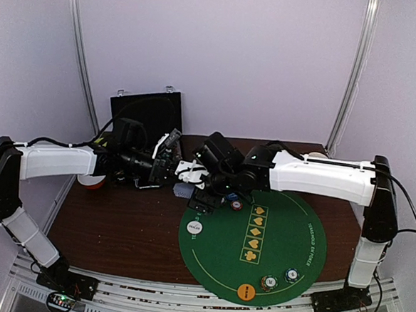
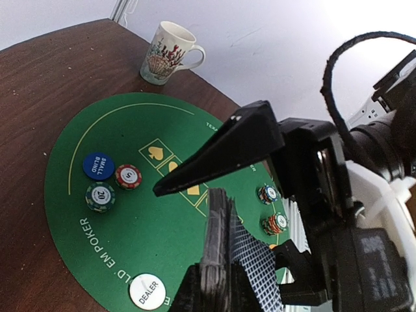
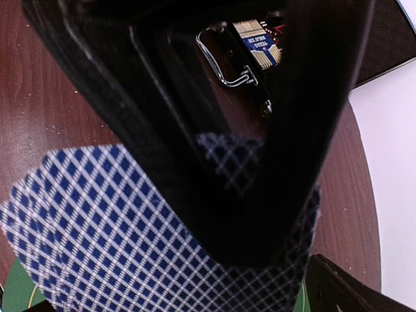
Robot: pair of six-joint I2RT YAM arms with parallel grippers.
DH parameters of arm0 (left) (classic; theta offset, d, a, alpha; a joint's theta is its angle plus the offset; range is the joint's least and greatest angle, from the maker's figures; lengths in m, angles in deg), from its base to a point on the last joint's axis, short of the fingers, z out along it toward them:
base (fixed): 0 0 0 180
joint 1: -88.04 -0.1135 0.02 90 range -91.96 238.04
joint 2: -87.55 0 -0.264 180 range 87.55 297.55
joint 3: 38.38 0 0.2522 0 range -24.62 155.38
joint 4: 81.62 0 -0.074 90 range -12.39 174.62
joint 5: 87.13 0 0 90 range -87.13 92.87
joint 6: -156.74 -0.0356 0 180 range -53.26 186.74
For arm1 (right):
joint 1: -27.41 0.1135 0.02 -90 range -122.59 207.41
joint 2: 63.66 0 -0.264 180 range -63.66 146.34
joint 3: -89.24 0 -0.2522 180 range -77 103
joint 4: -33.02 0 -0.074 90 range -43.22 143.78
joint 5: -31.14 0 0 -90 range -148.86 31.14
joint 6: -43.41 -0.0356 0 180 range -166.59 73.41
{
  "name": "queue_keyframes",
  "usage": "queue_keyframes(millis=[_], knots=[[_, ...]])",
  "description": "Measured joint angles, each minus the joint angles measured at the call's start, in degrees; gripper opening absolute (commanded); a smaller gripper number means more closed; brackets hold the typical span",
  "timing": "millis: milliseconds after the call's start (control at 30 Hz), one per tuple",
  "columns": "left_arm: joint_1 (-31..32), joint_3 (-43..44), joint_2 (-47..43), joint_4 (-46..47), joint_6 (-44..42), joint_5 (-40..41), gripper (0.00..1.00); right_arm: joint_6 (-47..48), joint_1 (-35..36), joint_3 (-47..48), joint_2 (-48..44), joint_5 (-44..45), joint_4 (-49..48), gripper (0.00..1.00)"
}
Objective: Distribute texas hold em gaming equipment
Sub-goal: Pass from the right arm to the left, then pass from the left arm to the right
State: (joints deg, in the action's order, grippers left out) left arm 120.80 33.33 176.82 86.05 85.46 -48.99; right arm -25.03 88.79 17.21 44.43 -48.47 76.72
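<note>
My left gripper (image 1: 177, 169) (image 2: 224, 286) is shut on a deck of playing cards (image 2: 221, 234), seen edge-on with blue-checked backs (image 3: 97, 240). The right gripper (image 1: 195, 191) is open around that deck: one black finger (image 2: 221, 153) stands above it and the other (image 2: 302, 276) beside it. On the green mat (image 1: 257, 274) lie a white dealer disc (image 1: 194, 228) (image 2: 147, 291), an orange disc (image 1: 245, 293) and poker chips (image 1: 268, 282) (image 2: 101, 197). A blue small-blind chip (image 2: 99, 166) and a red chip (image 2: 128, 176) lie close together.
A black hinged case (image 1: 147, 112) stands open at the back, behind my left arm. A cream printed mug (image 2: 166, 52) sits on the brown table (image 1: 117, 228) beyond the mat. Two more chip stacks (image 2: 275, 223) lie near the mat's edge.
</note>
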Motion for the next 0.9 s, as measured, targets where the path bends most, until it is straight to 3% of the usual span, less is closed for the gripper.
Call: queue_keyframes(millis=[533, 900], knots=[[0.0, -0.6, -2.6, 0.5, -1.5, -0.8, 0.0, 0.7, -0.9, -9.7, -6.9, -5.4, -11.2, 0.9], [-0.2, -0.6, -2.6, 1.7, -1.4, -0.8, 0.0, 0.9, -1.9, -11.8, -6.9, -8.3, -14.1, 0.55]])
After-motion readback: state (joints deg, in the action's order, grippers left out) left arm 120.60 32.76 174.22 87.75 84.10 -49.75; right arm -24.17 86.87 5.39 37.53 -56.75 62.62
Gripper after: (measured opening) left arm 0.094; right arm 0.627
